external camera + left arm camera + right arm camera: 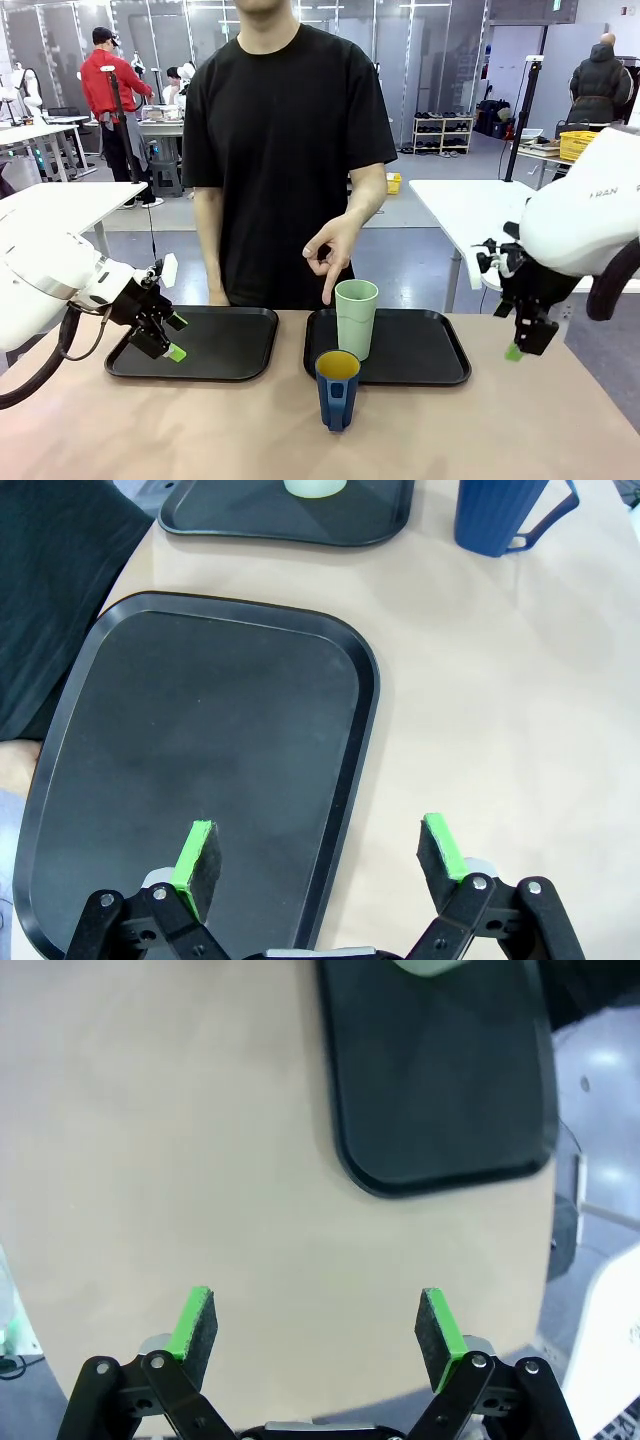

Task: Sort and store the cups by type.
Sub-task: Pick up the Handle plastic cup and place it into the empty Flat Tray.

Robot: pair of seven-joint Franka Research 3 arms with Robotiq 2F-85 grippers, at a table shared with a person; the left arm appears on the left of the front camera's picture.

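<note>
The left gripper [320, 855] stood wide open and empty. One pad [190, 858] hung over the black tray [200, 740] and the other over the bare table [500, 730], with the tray's rim between them. Well ahead of its fingers stood the dark blue mug [500, 515], off both trays. The right gripper [320, 1325] was spread just as wide, holding nothing above the table. Beyond its fingertips lay the second tray [440, 1090], carrying the mint-green tumbler [356, 318]. A person's hand [330, 255] pointed down just beside the tumbler's rim.
</note>
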